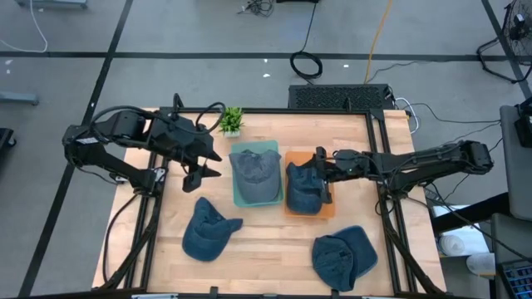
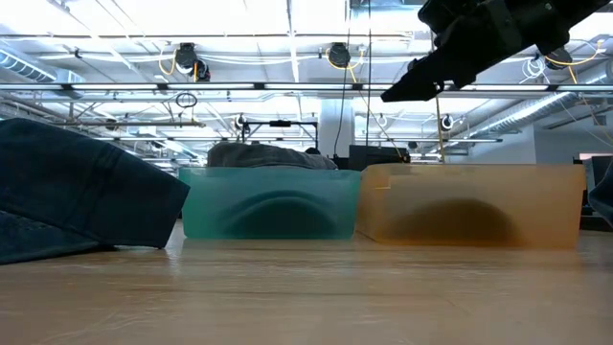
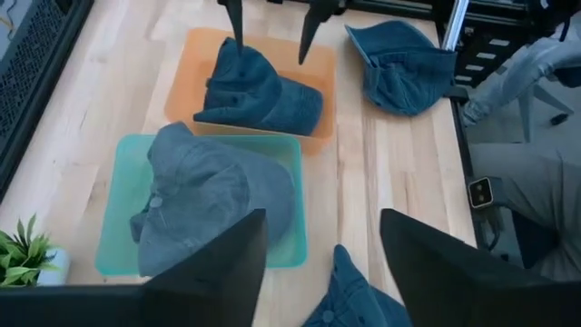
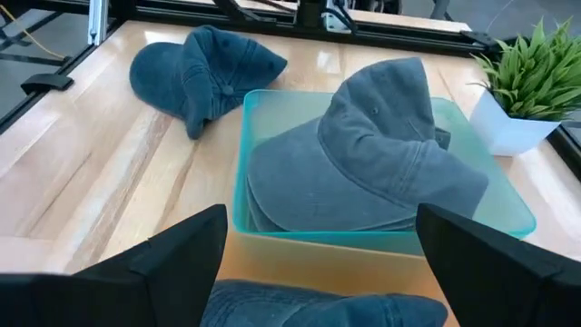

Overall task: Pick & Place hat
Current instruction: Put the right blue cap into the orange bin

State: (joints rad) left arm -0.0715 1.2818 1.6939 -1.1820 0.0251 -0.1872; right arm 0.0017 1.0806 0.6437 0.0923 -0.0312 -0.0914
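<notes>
A grey hat (image 1: 255, 170) lies in the teal bin (image 1: 241, 199) at mid-table, its brim against the bin's wall (image 4: 300, 195). A dark blue hat (image 1: 303, 191) lies crumpled in the orange bin (image 3: 186, 86) beside it. My right gripper (image 1: 321, 176) is open and reaches in from the table's right, its fingers (image 3: 238, 27) standing over that hat's two sides; whether they touch it does not show. My left gripper (image 1: 204, 169) hangs open and high, left of the teal bin, with nothing between its fingers (image 3: 227, 263).
Two more blue hats lie loose on the wood: one near the front left (image 1: 208, 231), one at the front right (image 1: 343, 256). A small potted plant (image 1: 232, 121) stands at the far edge behind the teal bin. Black frame rails (image 1: 386, 199) run along the table's sides.
</notes>
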